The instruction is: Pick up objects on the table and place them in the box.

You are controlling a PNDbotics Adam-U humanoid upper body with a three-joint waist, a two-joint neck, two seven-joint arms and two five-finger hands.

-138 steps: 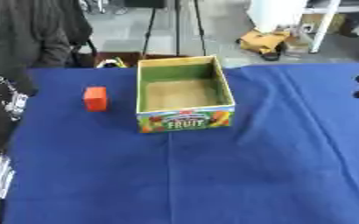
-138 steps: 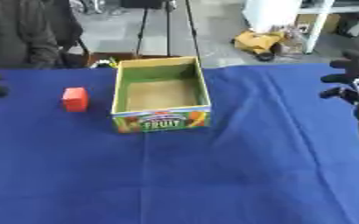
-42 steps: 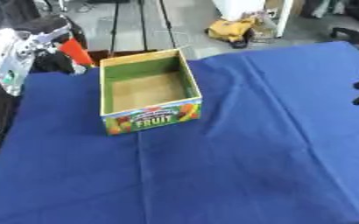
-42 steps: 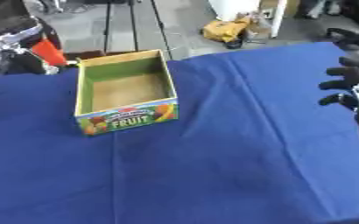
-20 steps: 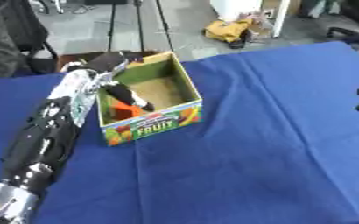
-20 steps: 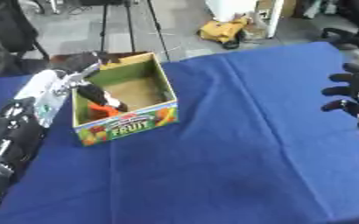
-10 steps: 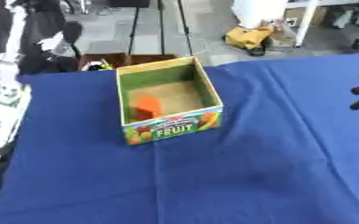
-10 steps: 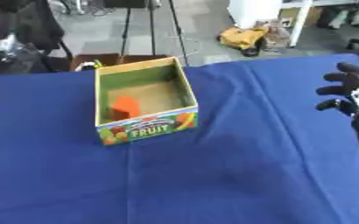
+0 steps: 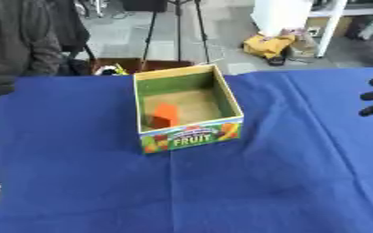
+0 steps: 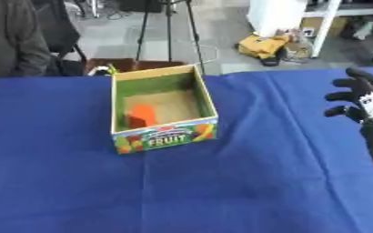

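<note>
The right hand (image 10: 370, 109) hangs at the right edge of the frame with its fingers (image 10: 345, 83) spread and relaxed, holding nothing, above the blue tablecloth (image 10: 221, 182). The right eye view shows the fingers, the back of the hand and the start of the forearm, while the left eye view catches only 3 dark fingertips poking in at the right edge. The left hand cannot be made out in either view, though the left eye view has a dark shape at its left edge and a pale sliver in its lower left corner that the right eye view lacks. The orange block (image 9: 165, 115) sits inside the open cardboard box (image 9: 226, 98), against its left wall on the tan floor, upper centre of the frame. The box's near face carries the word "FRUIT" among printed fruit pictures.
</note>
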